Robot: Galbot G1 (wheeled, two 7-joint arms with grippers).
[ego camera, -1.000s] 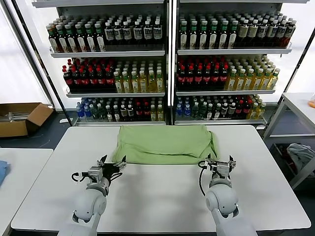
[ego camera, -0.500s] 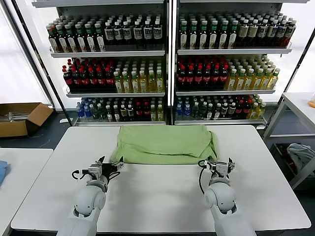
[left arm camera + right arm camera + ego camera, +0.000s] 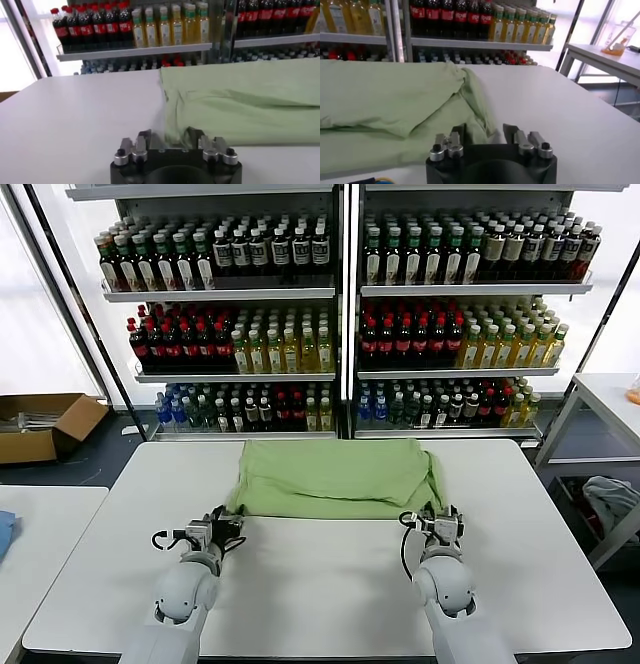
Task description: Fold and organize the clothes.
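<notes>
The scene is brightly and evenly lit, with strong daylight admitted through the windows [image 3: 40, 334] at the far left and right, where detail is washed out. The white table [image 3: 320, 584] is rendered almost without texture, and only faint, soft shadows are cast along the shirt [image 3: 335, 477] edge. In both wrist views the shelved bottles [image 3: 150, 25] are softened, and the nearest hardware is slightly blurred.
</notes>
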